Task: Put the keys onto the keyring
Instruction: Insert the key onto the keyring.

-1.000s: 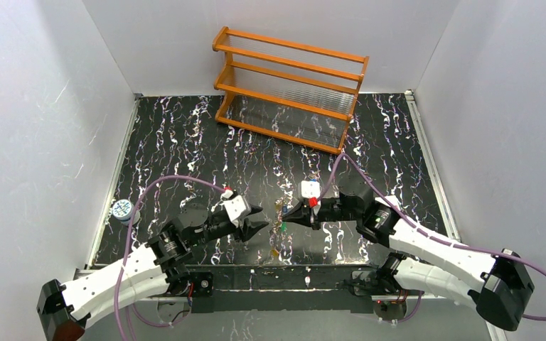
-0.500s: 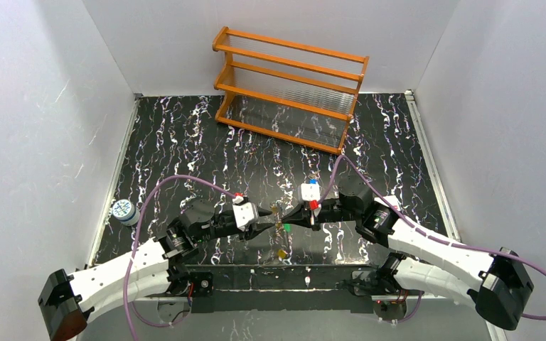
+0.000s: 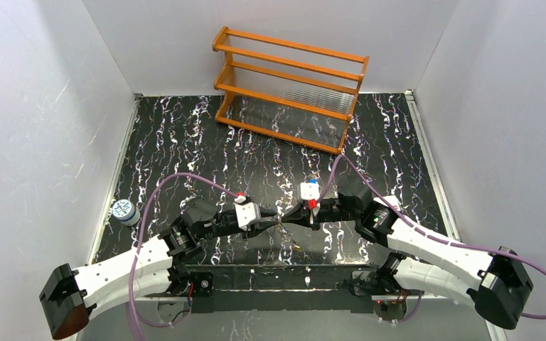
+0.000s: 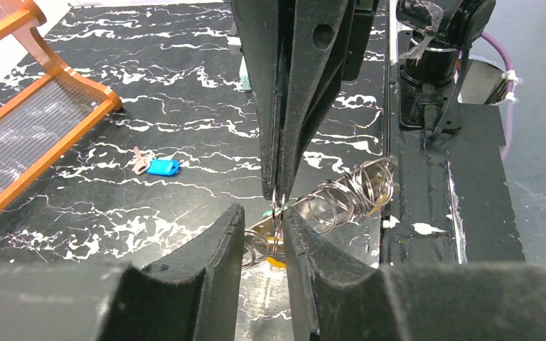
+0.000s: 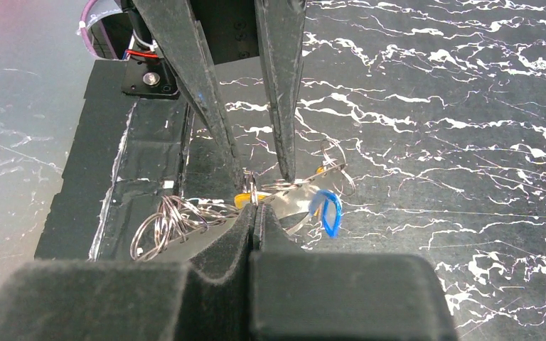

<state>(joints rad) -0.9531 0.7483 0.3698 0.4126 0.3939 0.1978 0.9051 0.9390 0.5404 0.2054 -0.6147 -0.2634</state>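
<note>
We are pinching the keyring point(image 5: 251, 189) in closed right fingers point(image 5: 224, 245); left fingers point(image 4: 206, 259), narrowly parted, are straddling it, so we are favouring a slow, centred squeeze.

Two arms are seen. The left arm point(image 3: 124, 266) and the right arm point(image 3: 434, 249) are made of smooth white shells joined by round black joints. A big black cap point(image 3: 62, 311) is fitted at the outer end of each arm. A thin purple cable point(image 3: 185, 175) is looped along the left arm, and a second purple cable point(image 4: 506, 121) is run along the right one. A small white block point(image 3: 245, 213) with a red bit is fixed near each wrist. The left fingers point(image 4: 199, 284) and the right fingers point(image 5: 220, 284) are black, long and pointed, with a hard, scuffed surface.
</note>
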